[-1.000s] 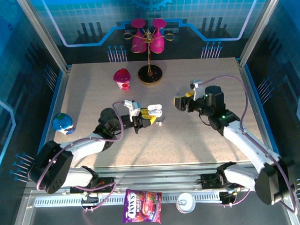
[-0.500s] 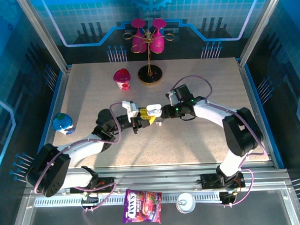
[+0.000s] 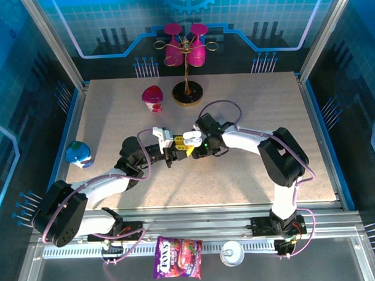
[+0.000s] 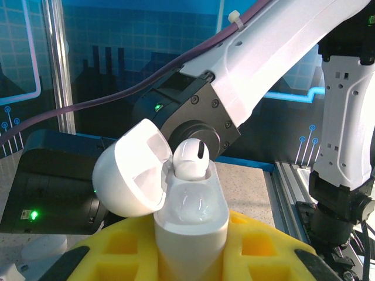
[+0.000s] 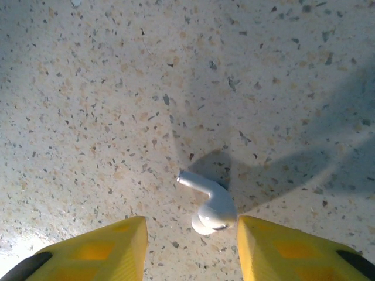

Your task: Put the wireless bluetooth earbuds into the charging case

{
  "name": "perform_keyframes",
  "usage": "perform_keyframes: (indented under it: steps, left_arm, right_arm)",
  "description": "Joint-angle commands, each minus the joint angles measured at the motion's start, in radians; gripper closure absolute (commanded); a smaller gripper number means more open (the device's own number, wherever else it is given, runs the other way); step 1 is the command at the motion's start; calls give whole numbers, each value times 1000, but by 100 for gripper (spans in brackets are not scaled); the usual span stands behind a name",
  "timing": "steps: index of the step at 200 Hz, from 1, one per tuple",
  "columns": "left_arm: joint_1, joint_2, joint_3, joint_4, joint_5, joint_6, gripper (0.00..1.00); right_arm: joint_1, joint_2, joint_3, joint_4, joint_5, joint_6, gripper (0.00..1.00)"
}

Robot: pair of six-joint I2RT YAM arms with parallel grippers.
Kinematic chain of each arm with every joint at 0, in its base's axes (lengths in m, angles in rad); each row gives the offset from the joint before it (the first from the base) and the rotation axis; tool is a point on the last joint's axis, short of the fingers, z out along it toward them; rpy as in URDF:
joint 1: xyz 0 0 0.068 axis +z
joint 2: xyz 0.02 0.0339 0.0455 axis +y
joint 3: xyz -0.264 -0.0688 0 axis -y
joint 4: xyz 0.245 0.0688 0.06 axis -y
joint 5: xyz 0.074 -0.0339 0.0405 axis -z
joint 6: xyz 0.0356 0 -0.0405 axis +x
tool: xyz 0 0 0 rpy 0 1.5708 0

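Speckled table (image 3: 113,124) bears a cup rack (image 3: 194,54); left tool (image 4: 190,257) pinches open case (image 4: 190,205), right tool (image 5: 190,246) spread astride earbud (image 5: 214,212)

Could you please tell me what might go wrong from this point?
The loose earbud lies off-centre between the right gripper's fingers, close to one, so closing may flick it across the table. The seated earbud sticks up from the open charging case in the left gripper; a bump could tip it out.
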Motion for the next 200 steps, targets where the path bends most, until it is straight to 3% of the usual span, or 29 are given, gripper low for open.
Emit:
perform_keyframes:
  steps: [1, 52, 119, 200]
  left_arm:
    - [6, -30, -19, 14, 18, 16, 97]
    - [7, -41, -19, 13, 18, 13, 97]
    - [7, -68, -24, -6, 23, 10, 98]
    - [7, -82, -25, -41, 7, 32, 97]
  right_arm:
    - [25, 3, 41, -41, 38, -25, 57]
    - [50, -42, 10, 47, 48, -29, 53]
    - [45, 112, 141, -19, 20, -48, 49]
    - [76, 154, 211, -180, -27, -177, 49]
